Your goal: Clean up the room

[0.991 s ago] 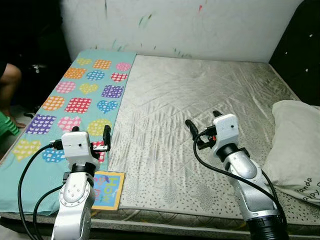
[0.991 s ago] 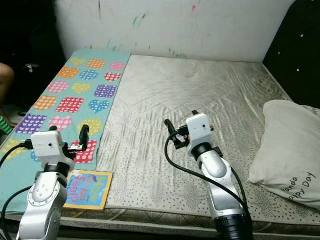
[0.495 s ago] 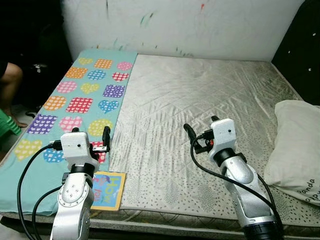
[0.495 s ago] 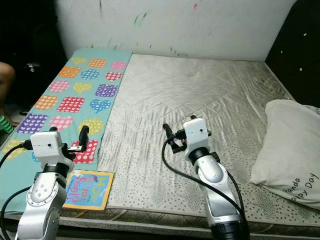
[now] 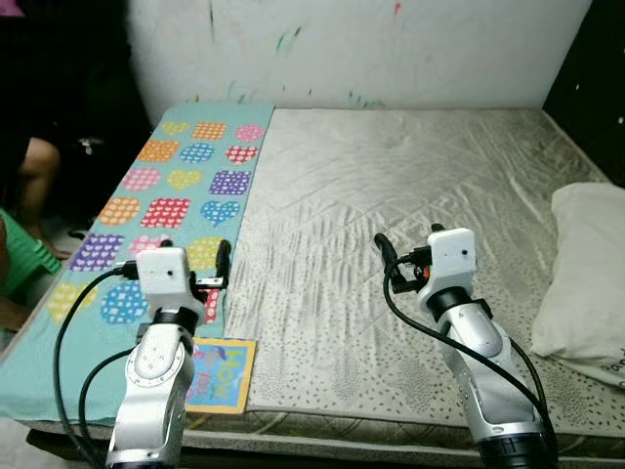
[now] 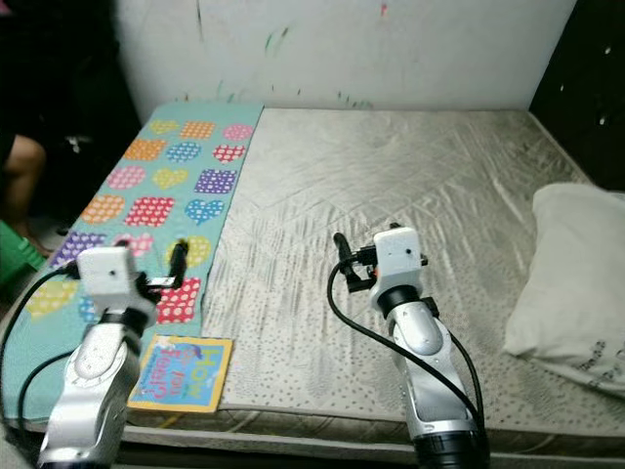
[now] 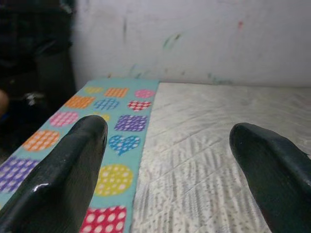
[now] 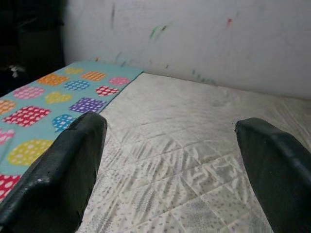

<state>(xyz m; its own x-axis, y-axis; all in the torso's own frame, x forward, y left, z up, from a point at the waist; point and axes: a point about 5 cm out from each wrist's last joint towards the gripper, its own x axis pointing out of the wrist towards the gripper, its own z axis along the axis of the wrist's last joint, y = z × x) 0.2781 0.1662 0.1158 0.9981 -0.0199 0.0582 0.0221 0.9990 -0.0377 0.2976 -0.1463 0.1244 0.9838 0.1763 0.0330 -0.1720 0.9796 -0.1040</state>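
Both arms have barely moved since before, so the left gripper point(image 7: 167, 160) and right gripper point(image 8: 170, 165) hang with fingers spread wide and holding nothing over the bed point(image 5: 391, 195), while a colourful book point(image 5: 223, 376) lies near its front edge.

1. The head views are evenly lit and fairly sharp; the grey mattress point(image 5: 391, 195) and white wall point(image 5: 391, 49) look bright.
2. The left edge and the upper right corner fall into deep shade.
3. The silver arms carry soft highlights and cast only faint shadows.
4. In the wrist views the black fingers point(image 7: 63, 179) are blurred, close to the lens, with a small glint.
5. The wall there looks soft and slightly hazy.
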